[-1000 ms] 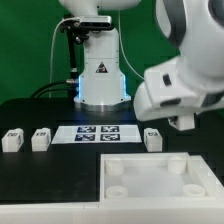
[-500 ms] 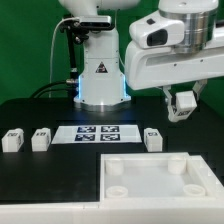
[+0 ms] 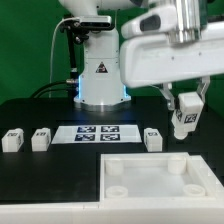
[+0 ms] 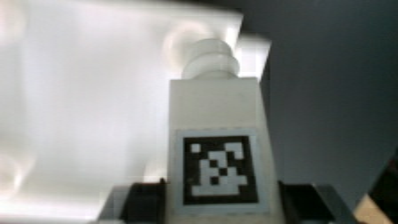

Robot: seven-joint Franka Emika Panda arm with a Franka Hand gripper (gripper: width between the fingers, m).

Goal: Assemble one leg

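Note:
My gripper (image 3: pixel 186 106) is shut on one leg (image 3: pixel 187 121), a small white block with a black-and-white tag, and holds it in the air above the far right corner of the large white panel (image 3: pixel 150 178). In the wrist view the leg (image 4: pixel 221 110) stands between my dark fingers (image 4: pixel 150 202), tag facing the camera and its round peg (image 4: pixel 210 52) pointing away over the white panel (image 4: pixel 80 110). Three more legs lie on the black table: two at the exterior view's left (image 3: pixel 12 140) (image 3: pixel 41 139) and one at the right (image 3: pixel 153 138).
The marker board (image 3: pixel 98 133) lies flat between the legs, in front of the robot's white base (image 3: pixel 100 80). The panel has raised rims and round corner sockets (image 3: pixel 118 186). A green backdrop stands behind.
The arm's hand has swung from tilted to upright. The gripper with the leg has shifted a little to the exterior view's right and slightly lower.

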